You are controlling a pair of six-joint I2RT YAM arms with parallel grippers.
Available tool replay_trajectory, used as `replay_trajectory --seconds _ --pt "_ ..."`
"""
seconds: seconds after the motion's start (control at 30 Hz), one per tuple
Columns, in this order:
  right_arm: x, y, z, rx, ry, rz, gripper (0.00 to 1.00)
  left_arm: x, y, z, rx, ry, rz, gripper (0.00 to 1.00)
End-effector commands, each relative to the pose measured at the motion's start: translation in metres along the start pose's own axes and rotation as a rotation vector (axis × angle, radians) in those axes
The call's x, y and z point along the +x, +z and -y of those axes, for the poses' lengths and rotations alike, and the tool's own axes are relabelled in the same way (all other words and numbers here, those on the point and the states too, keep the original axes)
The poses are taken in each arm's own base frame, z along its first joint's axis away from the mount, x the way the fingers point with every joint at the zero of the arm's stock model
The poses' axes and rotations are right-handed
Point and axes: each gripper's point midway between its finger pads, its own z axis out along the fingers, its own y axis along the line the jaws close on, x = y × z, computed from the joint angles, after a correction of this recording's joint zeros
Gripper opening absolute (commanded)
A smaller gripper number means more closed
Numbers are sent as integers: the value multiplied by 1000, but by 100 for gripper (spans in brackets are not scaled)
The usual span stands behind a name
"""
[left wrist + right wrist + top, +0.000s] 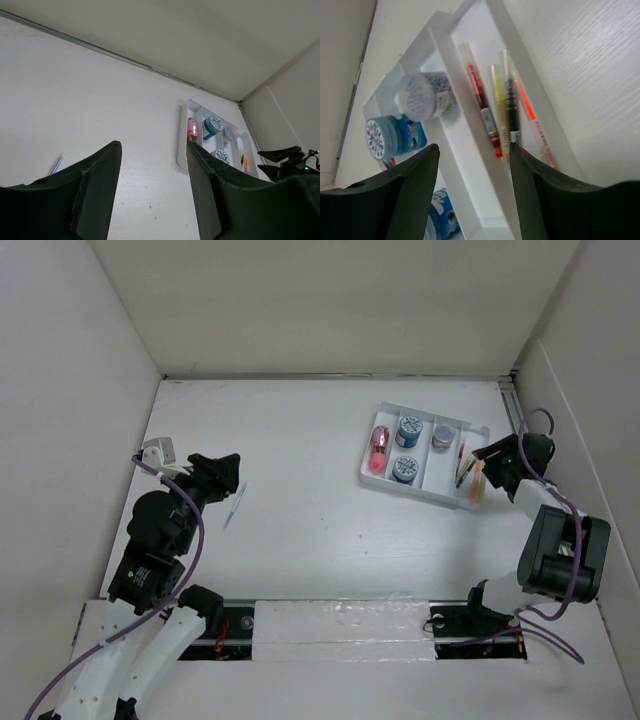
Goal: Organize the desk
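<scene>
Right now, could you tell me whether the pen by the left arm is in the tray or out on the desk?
Out: the pen lies on the bare desk, far from the tray.

White tray sits far right on the table, slightly skewed. Leftmost slot: a pink-red item lying lengthwise. Next slot over, a blue roll at the back and a second blue roll nearer. Then a grey roll. In the narrow right slot, side by side: red pen, yellow pen, black pen, orange pen at the outer edge. Well apart at left, a loose pen lies alone.
</scene>
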Motion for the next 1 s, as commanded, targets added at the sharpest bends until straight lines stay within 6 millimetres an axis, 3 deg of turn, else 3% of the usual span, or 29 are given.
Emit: replay_trajectory --seconds 0.0,0.03,0.07,0.1,0.13,0.17,0.2,0.23,0.27,0.3,0.33,0.37,0.4,0.43,0.47,0.5,0.53,0.57,0.6,0.63,0.67,0.7,0.73,0.8,0.83,0.9,0.93,0.97 --pt "-21 -26 -51 -68 -89 174 64 -18 -1 15 56 1 52 50" --pt "-12 -32 -65 -88 -140 182 64 -20 -2 16 60 -1 59 50" --pt "20 -40 -95 -140 -213 161 61 -20 -2 15 58 -1 59 50" --pt "26 -51 -112 -156 -243 213 59 -21 -2 16 60 -1 61 50" --pt "44 -58 -130 -189 -280 204 53 -21 -1 15 54 -1 61 50" --pt "64 -64 -148 -227 -308 192 33 -21 -2 15 53 -1 62 50" --pt "115 -77 -174 -300 -371 131 26 -22 -2 15 49 -4 64 49" --pt "145 -76 -182 -315 -405 87 16 -24 -5 13 46 -6 71 49" --pt "168 -84 -206 -364 -421 68 2 -26 -7 13 43 -7 80 49" --pt "217 -102 -223 -426 -479 4 0 -29 -7 9 21 -15 97 48" --pt "243 -106 -233 -444 -513 -25 0 -31 -8 8 11 -20 100 47" --pt "275 -100 -248 -434 -555 -58 1 -32 -9 7 2 -21 103 46" --pt "332 -95 -233 -394 -664 -121 7 -35 -11 4 -11 -26 117 46" --pt "342 -119 -261 -465 -649 -116 7 -38 -13 3 -16 -30 126 46" --pt "379 -101 -236 -377 -753 -154 19 -40 -15 2 -19 -32 135 46" --pt "390 -112 -270 -410 -741 -113 29 -44 -16 -1 -38 -35 152 46" --pt "421 -125 -272 -428 -793 -133 40 -47 -20 -2 -46 -45 166 46" --pt "451 -106 -246 -356 -892 -156 58 -50 -21 -4 -58 -51 176 45" --pt "479 -107 -252 -354 -934 -164 64 -54 -24 -7 -74 -61 193 45" --pt "477 -116 -273 -389 -901 -152 64 -56 -26 -8 -80 -63 201 45" --pt "491 -118 -268 -388 -935 -165 69 -57 -28 -8 -78 -69 206 45" --pt "507 -105 -258 -369 -964 -179 69 -59 -30 -10 -84 -72 218 45" --pt "516 -111 -270 -399 -958 -184 70 -61 -31 -10 -85 -77 226 44" --pt "534 -98 -259 -380 -991 -207 70 -62 -31 -10 -86 -79 227 44" --pt "540 -105 -270 -402 -980 -209 71 -62 -34 -9 -78 -81 231 44" --pt "547 -98 -267 -391 -997 -208 73 -62 -35 -7 -64 -78 231 45" --pt "556 -88 -256 -374 -1022 -218 74 -62 -35 -7 -63 -80 235 45" --pt "559 -90 -264 -382 -1017 -223 75 -61 -34 -7 -64 -76 228 45"
